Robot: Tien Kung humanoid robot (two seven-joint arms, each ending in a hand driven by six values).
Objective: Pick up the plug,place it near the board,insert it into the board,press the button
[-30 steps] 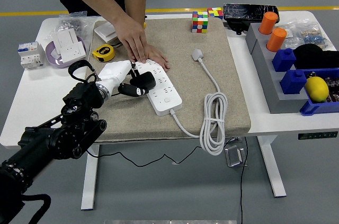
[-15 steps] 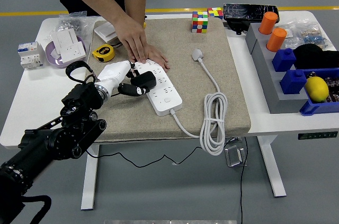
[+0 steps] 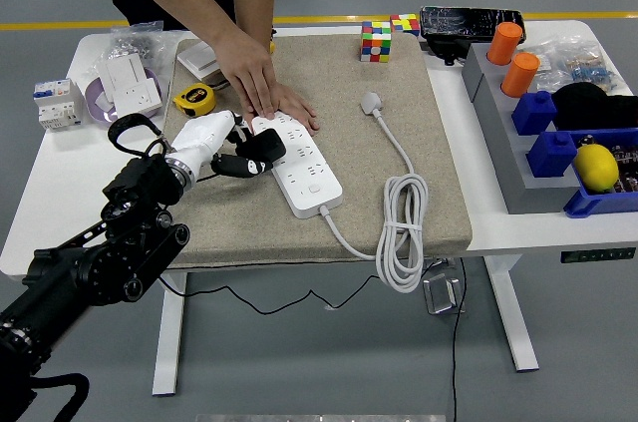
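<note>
From the head view, a yellow lemon sits in a blue bin on the worktop. The left hand grips the black plug over the white board. A person's hands press the board's far end.

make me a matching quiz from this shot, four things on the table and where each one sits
Things:
1. black plug
2. tape measure
3. lemon
4. white plug

Places:
A. in a blue bin at the table's right end
B. loose on the beige mat, right of the power strip
C. held in the left hand over the power strip's left edge
D. on the beige mat, just left of the person's hand

Pairs: 1-C, 2-D, 3-A, 4-B
</note>
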